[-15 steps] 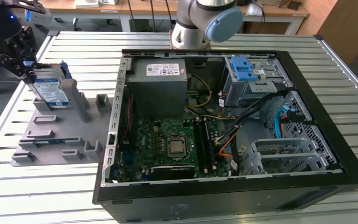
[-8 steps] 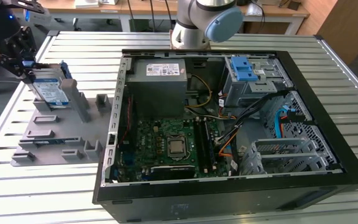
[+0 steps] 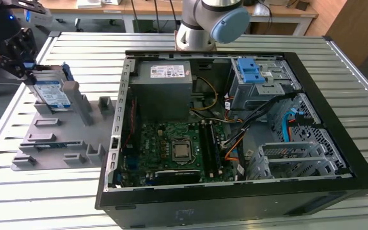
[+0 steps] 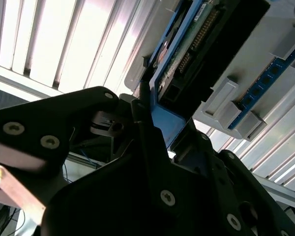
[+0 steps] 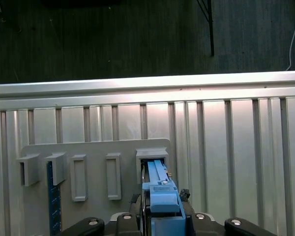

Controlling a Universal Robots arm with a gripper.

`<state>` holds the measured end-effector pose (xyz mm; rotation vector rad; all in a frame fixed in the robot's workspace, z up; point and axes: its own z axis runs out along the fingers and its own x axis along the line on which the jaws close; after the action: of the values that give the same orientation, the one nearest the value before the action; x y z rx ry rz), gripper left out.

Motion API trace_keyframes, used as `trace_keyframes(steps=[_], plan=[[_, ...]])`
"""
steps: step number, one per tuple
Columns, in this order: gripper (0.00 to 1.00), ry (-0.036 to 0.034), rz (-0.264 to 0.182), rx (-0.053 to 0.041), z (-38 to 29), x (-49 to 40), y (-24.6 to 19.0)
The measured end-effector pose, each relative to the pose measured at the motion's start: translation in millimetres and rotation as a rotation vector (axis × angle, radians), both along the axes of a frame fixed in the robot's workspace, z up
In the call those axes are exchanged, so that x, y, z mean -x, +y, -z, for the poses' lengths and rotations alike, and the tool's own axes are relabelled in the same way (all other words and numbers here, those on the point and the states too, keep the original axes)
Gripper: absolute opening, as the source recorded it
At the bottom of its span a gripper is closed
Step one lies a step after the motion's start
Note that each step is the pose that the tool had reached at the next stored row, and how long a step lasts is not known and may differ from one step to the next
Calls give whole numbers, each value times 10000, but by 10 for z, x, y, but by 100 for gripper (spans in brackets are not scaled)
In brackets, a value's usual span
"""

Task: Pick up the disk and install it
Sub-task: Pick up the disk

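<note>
The disk (image 3: 48, 91), silver with a white-and-blue label and a blue carrier bracket, stands on edge in a slot at the far end of the grey holder (image 3: 56, 139), on the exterior view's left. My black gripper (image 3: 29, 73) is at the disk's upper edge. In the first wrist view the blue bracket (image 5: 160, 194) sits between the fingers of the gripper (image 5: 157, 206). In the second wrist view the disk's circuit-board side (image 4: 196, 39) shows, and the gripper (image 4: 155, 108) is shut on the bracket's edge.
An open computer case (image 3: 337, 143) lies on the slatted metal table (image 3: 43, 201), to the exterior view's right of the holder. Inside are a grey power supply (image 3: 161, 81), a motherboard (image 3: 171, 148) and a metal drive cage (image 3: 267, 86) with a blue latch (image 3: 251, 72). The arm's base (image 3: 206, 24) stands behind the case.
</note>
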<state>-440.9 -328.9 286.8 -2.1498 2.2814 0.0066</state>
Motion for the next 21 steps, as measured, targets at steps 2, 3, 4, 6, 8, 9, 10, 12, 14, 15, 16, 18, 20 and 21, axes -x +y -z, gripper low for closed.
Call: trace_keyframes(steps=[2,3,4,6,8,9,10,12,14,15,16,18,20,21], plan=[[40,0,0,-1,0,0,0],[37,0,0,0,0,0,0],[37,-1,0,-1,0,0,0],[37,0,0,0,1,0,0],[37,-1,-21,-1,1,0,0],[37,0,-102,0,1,0,0],[37,-1,-206,-1,1,0,0],[37,-1,-324,-1,1,0,0],[37,-1,-333,-1,1,0,0],[37,-1,-348,-1,1,0,0],[37,-1,-393,-1,1,0,0],[37,-1,-420,-1,1,0,0],[37,0,-421,-1,1,0,0],[37,-1,-422,-1,1,0,0]])
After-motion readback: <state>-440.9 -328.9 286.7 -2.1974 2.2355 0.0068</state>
